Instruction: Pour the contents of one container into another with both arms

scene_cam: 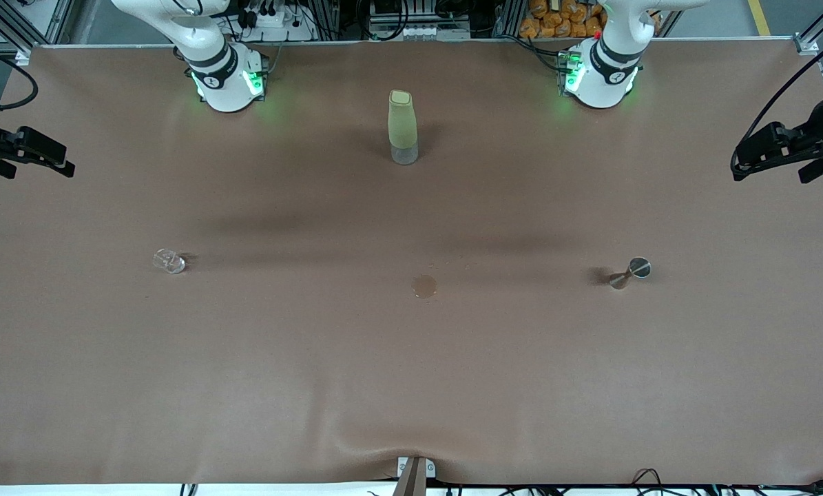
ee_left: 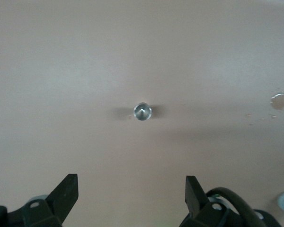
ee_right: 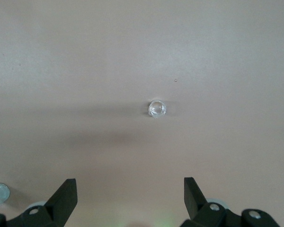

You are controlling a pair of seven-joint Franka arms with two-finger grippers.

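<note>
The tiny clear glass cup (scene_cam: 169, 260) stands on the brown table toward the right arm's end; in the right wrist view the cup (ee_right: 157, 109) shows from above. The silvery metal jigger (scene_cam: 630, 272) stands toward the left arm's end, and the left wrist view looks down on the jigger (ee_left: 142, 112). My right gripper (scene_cam: 58, 160) hangs high over its end of the table, open and empty (ee_right: 130, 185). My left gripper (scene_cam: 745, 165) hangs high over the left arm's end, open too, with nothing between its fingers (ee_left: 131, 182).
A tall pale-green bottle (scene_cam: 403, 127) stands mid-table, farther from the front camera than the cup and jigger. A round wet stain (scene_cam: 424, 286) marks the table (scene_cam: 411, 386) between cup and jigger; the stain (ee_left: 279, 100) also shows in the left wrist view.
</note>
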